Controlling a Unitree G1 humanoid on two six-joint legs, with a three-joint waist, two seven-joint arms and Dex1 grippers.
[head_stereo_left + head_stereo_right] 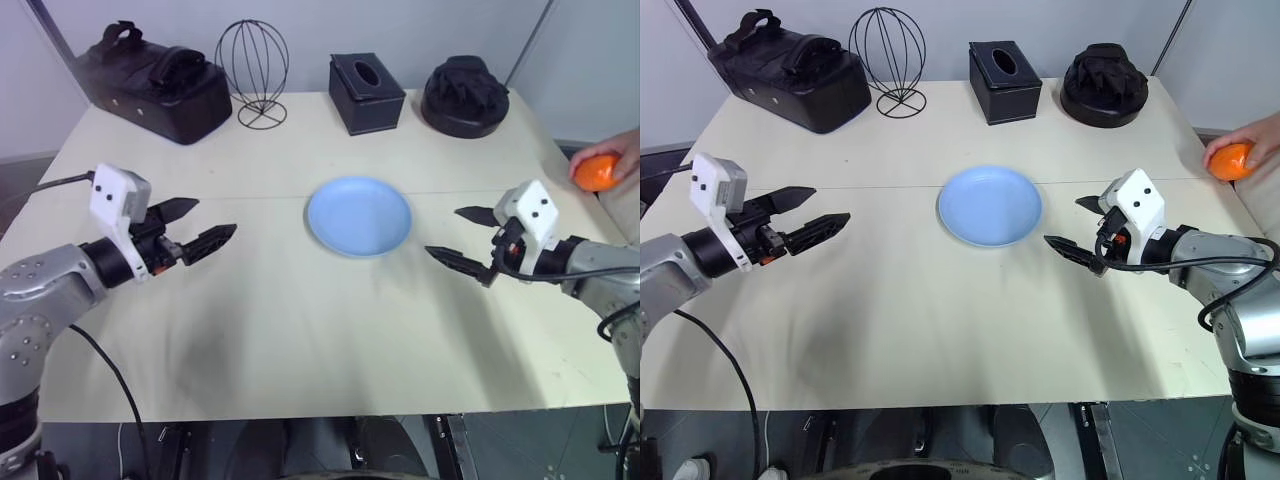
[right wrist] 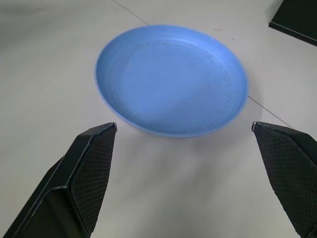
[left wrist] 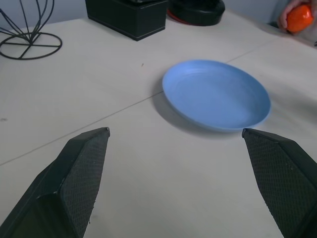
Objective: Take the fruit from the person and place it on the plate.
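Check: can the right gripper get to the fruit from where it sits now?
Probably yes. The right gripper is open and the fruit, held in the person's hand at the table's right edge, has bare table between; but the gripper points toward the plate, so it must turn.

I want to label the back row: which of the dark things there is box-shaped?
The tissue box, between the wire stand and the round black heap; the bag is soft and rounded.

The light blue plate [image 1: 990, 205] lies empty near the middle of the pale bench [image 1: 940, 330]. The left gripper [image 1: 818, 211] and the right gripper [image 1: 1077, 228] hang above the bench on either side of it, jaws spread, holding nothing. At the far right edge a person's hand [image 1: 1252, 150] holds the orange fruit [image 1: 1230, 161] — well apart from the right gripper.
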